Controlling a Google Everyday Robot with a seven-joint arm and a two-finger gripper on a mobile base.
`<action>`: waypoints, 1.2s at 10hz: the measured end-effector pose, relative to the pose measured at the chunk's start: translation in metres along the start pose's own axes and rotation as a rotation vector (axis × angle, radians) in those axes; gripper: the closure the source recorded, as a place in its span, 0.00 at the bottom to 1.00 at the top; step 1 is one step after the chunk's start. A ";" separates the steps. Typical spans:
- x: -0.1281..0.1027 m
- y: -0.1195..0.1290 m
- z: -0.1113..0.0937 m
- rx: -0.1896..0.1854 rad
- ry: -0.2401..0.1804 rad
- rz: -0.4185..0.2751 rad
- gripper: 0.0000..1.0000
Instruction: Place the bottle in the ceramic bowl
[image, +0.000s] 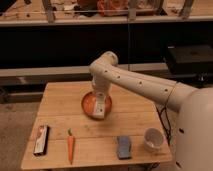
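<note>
The arm (131, 82) reaches in from the right side and turns straight down, so that the hand (101, 107) hangs above the ceramic bowl (86, 104). The orange-red bowl sits in the middle of the counter (131, 120), a little nearer the far edge than the near one. The hand is high over the bowl's right front part, well above its inner surface.

A pale whitish shape at the hand's lower end, over the bowl's near rim, is most likely the bottle (102, 113) — it merges with the hand's own light casing, so I cannot tell whether the hand is clenched on it or has let it go. No bottle lies anywhere else on the counter.

Along the near edge are a dark-and-white bar (41, 139) by the left corner, a carrot (71, 146) beside it, a blue-grey sponge (123, 147) right of centre, and a white cup (154, 140) near the right corner. All are well apart from the bowl.

By my reading the placing itself has not begun, with the hand hovering high over the bowl. If the bottle is in its grip, the next move calls for lowering the hand and a release low in the bowl, then a straight lift clear of the rim — any sideways drag could tip the bowl or flick the bottle out.
</note>
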 end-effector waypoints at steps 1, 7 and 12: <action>0.000 0.000 0.001 -0.002 0.001 -0.001 0.91; 0.002 0.001 0.002 -0.013 0.006 0.003 0.68; 0.002 0.000 0.003 -0.022 0.010 0.001 0.68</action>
